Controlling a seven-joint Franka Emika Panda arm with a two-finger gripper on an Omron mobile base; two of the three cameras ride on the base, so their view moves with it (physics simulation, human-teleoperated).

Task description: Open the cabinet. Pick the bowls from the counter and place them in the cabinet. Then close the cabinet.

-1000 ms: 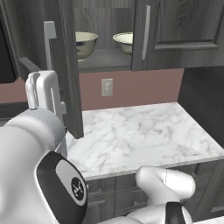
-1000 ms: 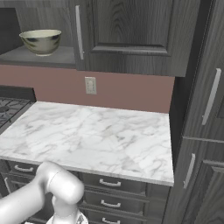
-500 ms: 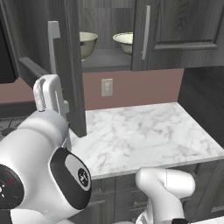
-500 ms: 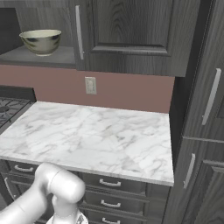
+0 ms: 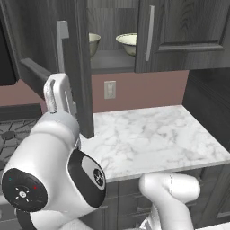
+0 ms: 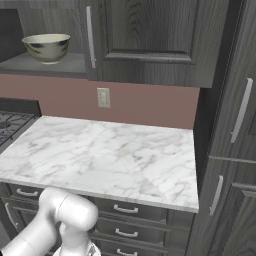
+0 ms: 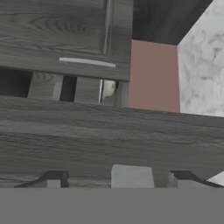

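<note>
Arm pose: your arm is raised at the left of the cabinet [image 5: 179, 31], its white hand just beside the edge of the open left door [image 5: 78, 63], below that door's silver handle [image 5: 60, 42].
Pincer: in the hand view your pincer [image 7: 116, 177] sits close against the door's wood-grain face, one dark tip either side of a pale grey block at the door's edge. The tips stand spread apart, released, with nothing grasped that you can make out; whether they touch the block you cannot tell.
Bowls: both bowls rest on the cabinet's grey shelf, one [image 5: 127, 42] near the closed right door, the other [image 5: 93, 42] half hidden behind the open door.
Surface: the marble surface [image 6: 110, 155] lies below the cabinet.
Change: since a second ago your hand has shifted right together with the door edge. The bowls have stayed where they were on the shelf.
</note>
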